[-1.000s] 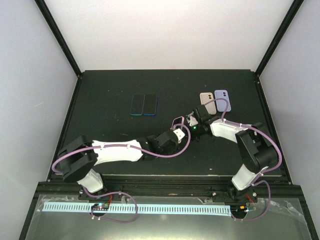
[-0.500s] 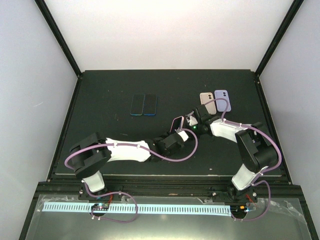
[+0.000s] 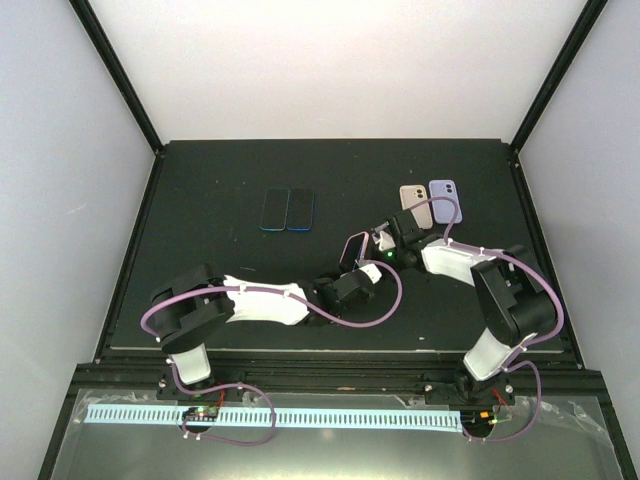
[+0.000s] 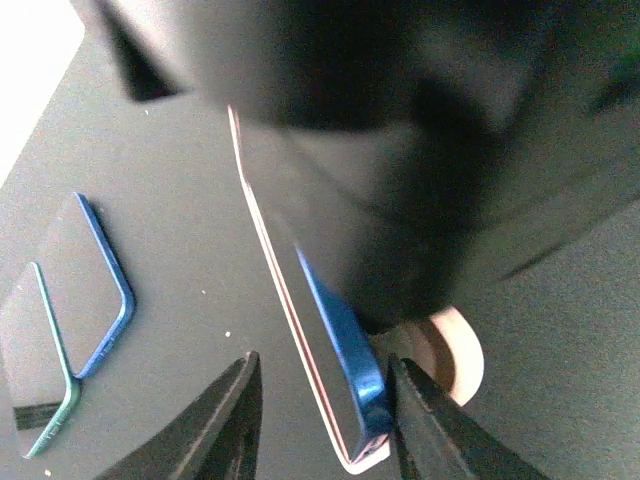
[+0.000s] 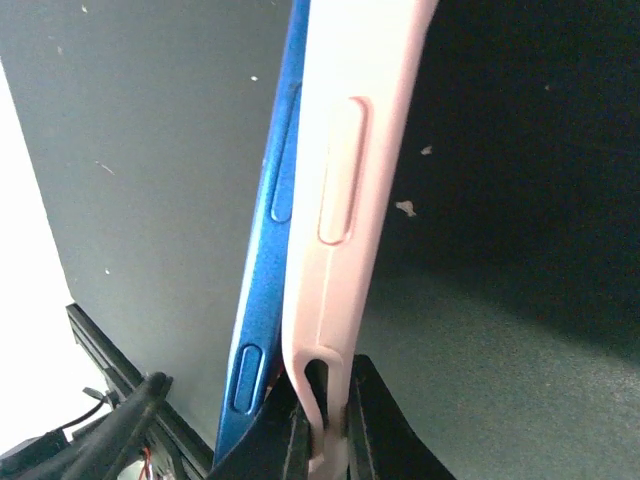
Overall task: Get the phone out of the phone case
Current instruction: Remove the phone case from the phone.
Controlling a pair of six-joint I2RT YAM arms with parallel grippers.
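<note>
Fingers of the right gripper pinch the rim of the pink phone case. They are closed narrowly on it at one end. The phone, blue on its edge, is still partly in the case, with that edge lifted out of the rim. Near the pinching fingers the blue edge is a little apart from the pink rim, and farther along the two lie close together.

The left gripper is wide and holds nothing. One of its fingers is just beside the blue edge and the other is apart from the pink rim, so the corner of case and phone sits between them. I cannot tell if any finger really touches.

As landmark I take the dark phone that lies flat on the black table. The case with the phone is to the right of this dark phone and nearer to the arm bases, and both grippers meet there. A second dark phone lies just beside the landmark on its left. A beige item and a lavender item lie well to the right of it, in about the same row and side by side. Whether they are phones or empty cases I cannot tell.
</note>
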